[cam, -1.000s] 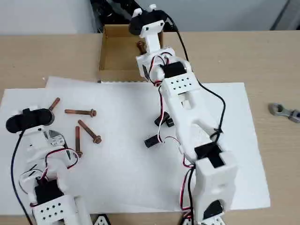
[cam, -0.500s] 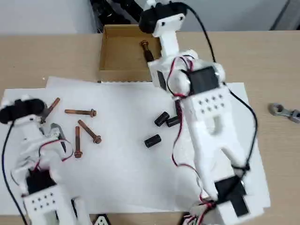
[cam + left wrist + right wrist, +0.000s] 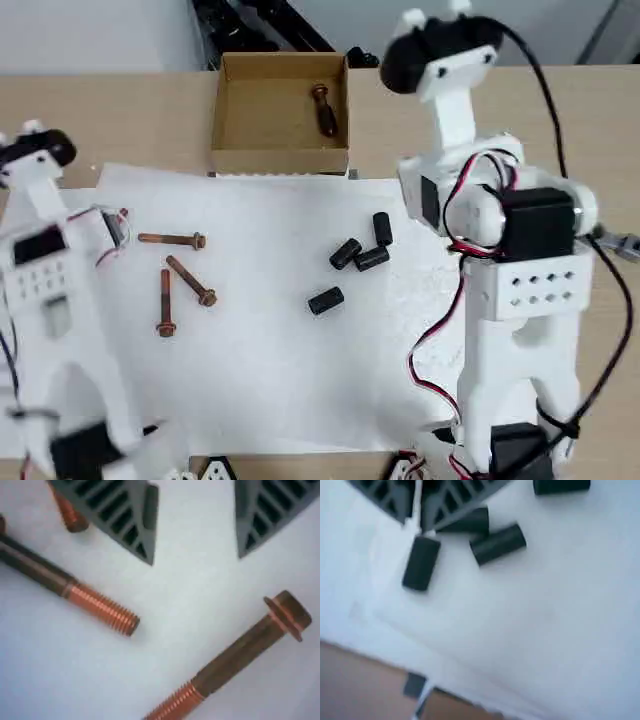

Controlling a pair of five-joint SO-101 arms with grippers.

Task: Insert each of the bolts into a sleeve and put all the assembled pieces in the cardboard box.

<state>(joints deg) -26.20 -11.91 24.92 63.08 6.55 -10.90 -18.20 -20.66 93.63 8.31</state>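
Observation:
The cardboard box [image 3: 232,110] stands at the table's far edge with one bolt-and-sleeve piece [image 3: 323,108] lying inside. Four copper bolts [image 3: 172,239] [image 3: 190,280] [image 3: 165,302] lie on the white sheet at the left. Several black sleeves [image 3: 346,252] lie near the middle, one [image 3: 326,299] apart from the rest. My left gripper [image 3: 195,535] hangs open just above the bolts [image 3: 240,652] [image 3: 100,607], holding nothing. My right gripper [image 3: 417,517] is shut and empty, close over a sleeve [image 3: 421,562] with two more [image 3: 497,544] beside it.
The white sheet [image 3: 300,390] covers most of the wooden table [image 3: 120,110]. Its edge and the bare wood [image 3: 360,680] lie near the right gripper. The right arm's body [image 3: 520,260] rises over the sheet's right side, and the left arm [image 3: 50,290] over its left edge.
The right arm has drawn back from the box toward the right, leaving the assembled piece inside. The left arm has swung outward and forward over the bolts.

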